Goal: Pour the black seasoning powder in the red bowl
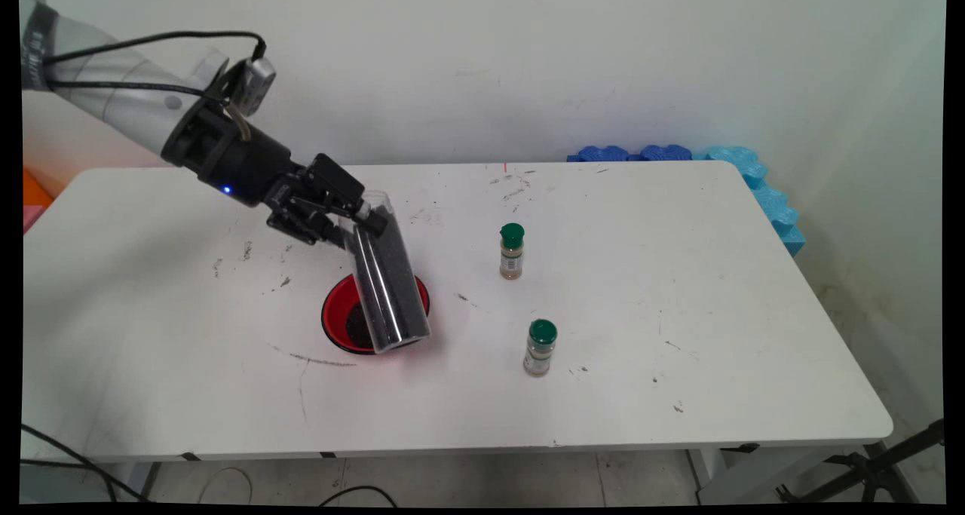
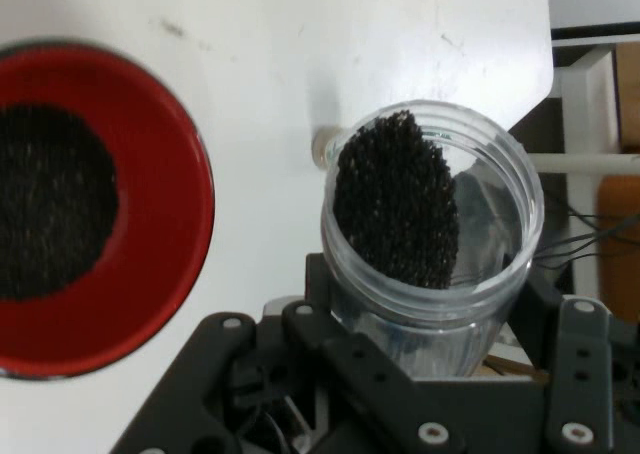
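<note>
Gripper (image 1: 360, 219) pinches a clear jar (image 1: 388, 281) of black grains near its open rim, tilted with its base by the red bowl (image 1: 335, 320) left of two spice bottles (image 1: 512, 252); slippery plastic could slide, I'd guess, dumping grains onto the table (image 1: 678, 289).

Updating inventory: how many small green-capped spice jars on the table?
2. One green-capped spice jar stands mid-table; the other nearer the front edge, both right of the red bowl.
</note>
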You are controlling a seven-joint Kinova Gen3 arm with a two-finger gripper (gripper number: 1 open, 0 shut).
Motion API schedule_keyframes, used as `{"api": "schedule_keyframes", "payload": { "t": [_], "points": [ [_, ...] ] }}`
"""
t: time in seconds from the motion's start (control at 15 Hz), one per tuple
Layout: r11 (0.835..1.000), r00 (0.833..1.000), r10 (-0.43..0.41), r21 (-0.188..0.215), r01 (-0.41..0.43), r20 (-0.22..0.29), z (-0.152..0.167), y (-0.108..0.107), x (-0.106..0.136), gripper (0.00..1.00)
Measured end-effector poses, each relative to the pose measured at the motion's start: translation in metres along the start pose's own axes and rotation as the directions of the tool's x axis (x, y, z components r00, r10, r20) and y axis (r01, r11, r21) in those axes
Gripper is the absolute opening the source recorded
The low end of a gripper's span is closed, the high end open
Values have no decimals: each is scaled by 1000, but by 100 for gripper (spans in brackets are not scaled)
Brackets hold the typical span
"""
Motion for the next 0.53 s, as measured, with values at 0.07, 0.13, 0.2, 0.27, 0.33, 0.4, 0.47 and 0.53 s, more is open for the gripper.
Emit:
{"api": "schedule_keyframes", "payload": {
  "t": [0.07,0.13,0.2,0.27,0.33,0.4,0.47,0.53],
  "points": [
    [1000,1000,21,3,-21,-6,-1,3,0,0],
    [999,999,50,6,-50,-15,-3,7,0,0],
    [997,996,82,11,-81,-24,-5,12,-1,0],
    [993,993,116,16,-115,-33,-7,17,-1,0],
    [989,989,146,22,-145,-40,-8,22,-2,0],
    [983,982,181,28,-180,-45,-10,27,-3,0],
    [975,974,223,34,-221,-48,-12,32,-4,0],
    [965,964,260,38,-258,-49,-13,37,-5,0]
  ]
}}
